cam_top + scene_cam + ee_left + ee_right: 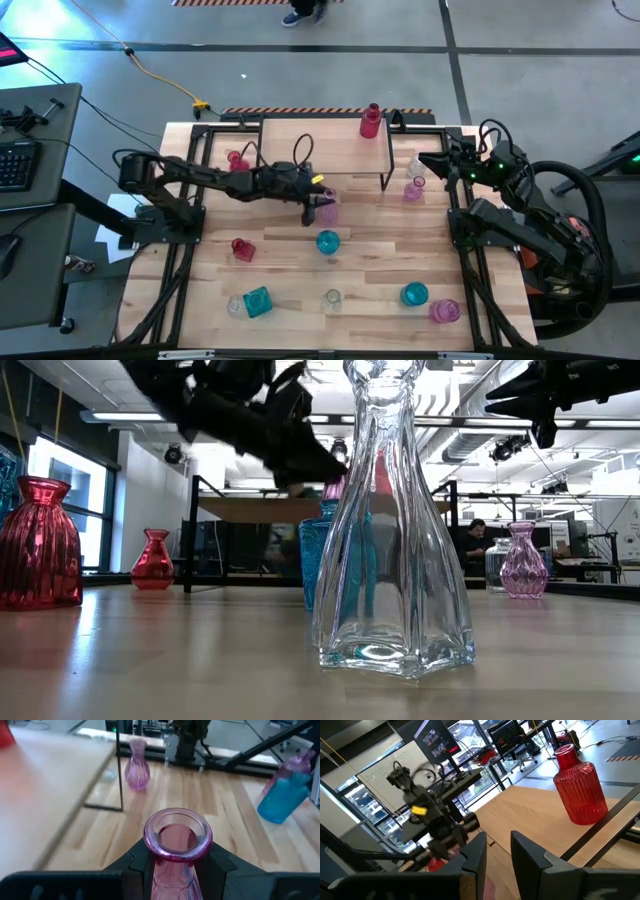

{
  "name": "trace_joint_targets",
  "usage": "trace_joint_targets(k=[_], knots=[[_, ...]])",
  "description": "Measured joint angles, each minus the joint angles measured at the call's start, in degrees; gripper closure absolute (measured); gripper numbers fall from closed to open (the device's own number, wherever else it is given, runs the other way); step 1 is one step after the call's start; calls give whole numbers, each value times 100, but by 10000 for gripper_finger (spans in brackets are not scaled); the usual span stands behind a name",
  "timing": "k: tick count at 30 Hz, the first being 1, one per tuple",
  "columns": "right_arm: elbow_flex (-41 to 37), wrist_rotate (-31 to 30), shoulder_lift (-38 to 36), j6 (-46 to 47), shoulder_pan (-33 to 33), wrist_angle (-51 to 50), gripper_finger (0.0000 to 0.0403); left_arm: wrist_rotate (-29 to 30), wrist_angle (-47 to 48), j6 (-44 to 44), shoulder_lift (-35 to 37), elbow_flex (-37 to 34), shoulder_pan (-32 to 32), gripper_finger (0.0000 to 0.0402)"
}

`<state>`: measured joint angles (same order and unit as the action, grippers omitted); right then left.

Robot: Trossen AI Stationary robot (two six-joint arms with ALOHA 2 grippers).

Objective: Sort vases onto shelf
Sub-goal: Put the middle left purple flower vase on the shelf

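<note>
My left gripper point(322, 207) reaches from the table's left to just in front of the shelf point(320, 145) and is shut on a pink vase point(177, 840). A red ribbed vase point(371, 121) stands on the shelf's far right part. Other vases stand on the tabletop: a teal one point(328, 241), a red one point(243, 250), a pink one point(413, 188) and several more near the front edge. My right gripper point(500, 852) waits open by the shelf's right end, nothing between its fingers. My left gripper pinches the pink vase's neck point(172, 870), just under the flared rim point(177, 832), between its two fingers point(140, 867). The fingers come nearly level from the table's left, tipped a little downward. The vase stands upright in the hold; its base is hidden.
A tall clear vase point(390, 530) stands close to the low camera. A teal square vase point(257, 302), a round teal one point(414, 294) and a pink one point(445, 311) sit near the front edge. The shelf's black leg point(120, 770) is just ahead of the held vase.
</note>
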<state>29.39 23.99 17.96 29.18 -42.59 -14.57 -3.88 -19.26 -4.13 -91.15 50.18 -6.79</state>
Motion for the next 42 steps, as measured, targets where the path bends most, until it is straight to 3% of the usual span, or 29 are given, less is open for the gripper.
trace_joint_targets(k=[10, 21, 29, 42], knots=[[0, 0, 2, -118, 2, 4, 334, 177, 2012, 769, 155, 1529, -135, 307], [0, 0, 2, -117, 0, 4, 334, 180, 2684, 1148, 196, 2549, -519, 307], [0, 0, 2, -119, 2, -20, 334, 323, 2668, 1945, 196, 3095, -1109, 307], [0, -145, 2, -120, 0, -37, 334, -70, 1629, 1810, -222, 3107, -2010, 306]])
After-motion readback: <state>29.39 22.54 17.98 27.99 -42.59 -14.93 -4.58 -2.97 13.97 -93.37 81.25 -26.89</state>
